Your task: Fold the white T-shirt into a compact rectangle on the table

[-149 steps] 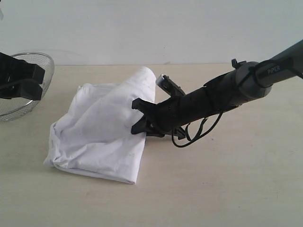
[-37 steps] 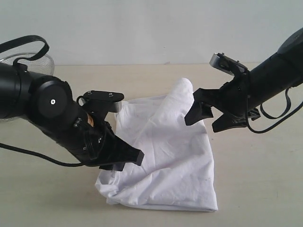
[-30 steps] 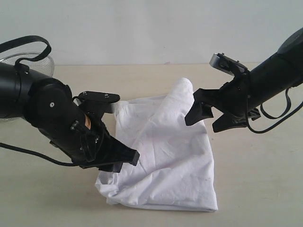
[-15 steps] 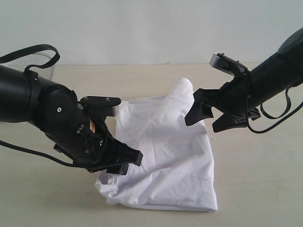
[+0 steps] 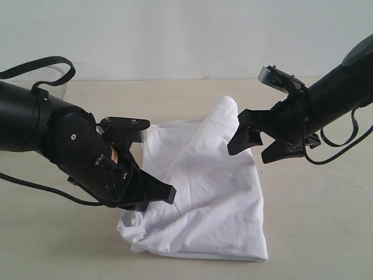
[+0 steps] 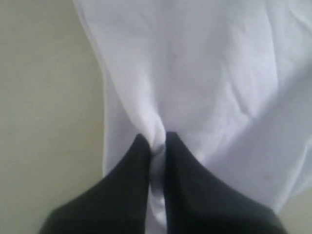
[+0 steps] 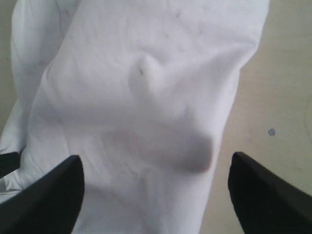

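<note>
Lower centre of the frame, the shirt lies bunched on the counter. My left fingers pinch a thin ridge at its left edge. I judge that a lift could slip so small a bite, or drag up one layer only. My right fingers, spread wide, hover by the raised peak and hold nothing. A basket sits far upper left, out of the way.

No readable text anywhere (only plain cloth on the white T-shirt)
</note>
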Action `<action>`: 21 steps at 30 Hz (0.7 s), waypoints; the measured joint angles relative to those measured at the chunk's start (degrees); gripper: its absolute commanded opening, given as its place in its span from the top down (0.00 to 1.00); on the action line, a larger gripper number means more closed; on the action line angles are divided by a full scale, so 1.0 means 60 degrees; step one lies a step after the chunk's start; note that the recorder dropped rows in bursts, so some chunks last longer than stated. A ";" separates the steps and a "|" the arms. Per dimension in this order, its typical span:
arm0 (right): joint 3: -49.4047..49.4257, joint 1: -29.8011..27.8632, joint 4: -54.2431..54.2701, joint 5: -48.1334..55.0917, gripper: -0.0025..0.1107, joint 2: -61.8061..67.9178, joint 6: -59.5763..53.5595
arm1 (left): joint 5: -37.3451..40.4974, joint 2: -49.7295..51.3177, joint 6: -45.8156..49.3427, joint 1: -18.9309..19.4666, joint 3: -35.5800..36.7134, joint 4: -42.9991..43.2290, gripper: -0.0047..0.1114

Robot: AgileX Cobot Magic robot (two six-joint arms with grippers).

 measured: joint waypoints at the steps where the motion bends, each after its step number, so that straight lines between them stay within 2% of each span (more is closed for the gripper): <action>1: 0.0000 0.0000 0.0000 0.0000 0.34 0.0000 0.0000 | 0.0000 0.0000 0.0000 0.0000 0.0000 0.0078 0.92; 21: 0.0000 0.0000 -0.0014 0.0038 0.34 0.0000 0.0000 | -0.0104 -0.0447 -0.0360 0.0000 0.0000 0.1027 0.92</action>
